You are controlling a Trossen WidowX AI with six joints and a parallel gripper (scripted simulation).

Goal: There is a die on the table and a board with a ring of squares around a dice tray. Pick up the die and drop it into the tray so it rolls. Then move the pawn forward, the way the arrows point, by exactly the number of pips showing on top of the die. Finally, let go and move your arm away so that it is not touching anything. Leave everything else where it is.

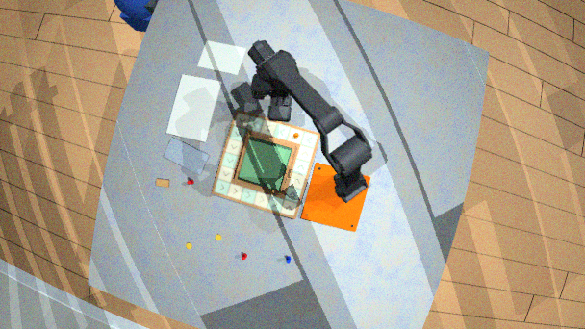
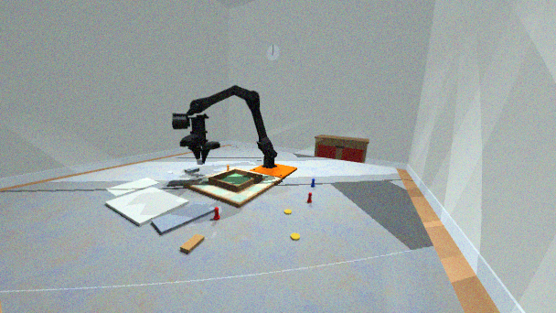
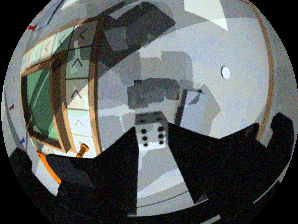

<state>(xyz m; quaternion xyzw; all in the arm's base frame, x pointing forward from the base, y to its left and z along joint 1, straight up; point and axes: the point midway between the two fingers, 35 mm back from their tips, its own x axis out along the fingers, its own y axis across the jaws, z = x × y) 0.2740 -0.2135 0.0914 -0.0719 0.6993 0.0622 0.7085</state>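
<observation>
My gripper (image 1: 263,103) (image 2: 200,159) (image 3: 150,129) is shut on the white die (image 3: 150,132), whose face with several pips shows in the wrist view. It holds the die above the table, just off the far corner of the board (image 1: 250,196) (image 2: 229,197) (image 3: 76,92). The die is hidden under the gripper in the top view. The board has a ring of arrow squares around a wooden dice tray (image 1: 269,139) (image 2: 229,185) with green felt. A small orange pawn (image 1: 295,136) (image 2: 228,167) (image 3: 83,151) stands on a square at the board's far side.
Two white sheets (image 1: 194,108) (image 1: 221,58) and a grey sheet (image 1: 187,155) lie left of the board. A wooden block (image 1: 163,182), red pawns (image 1: 190,181) (image 1: 243,256), a blue pawn (image 1: 288,259) and yellow discs (image 1: 217,237) lie around. The arm stands on an orange plate (image 1: 332,207).
</observation>
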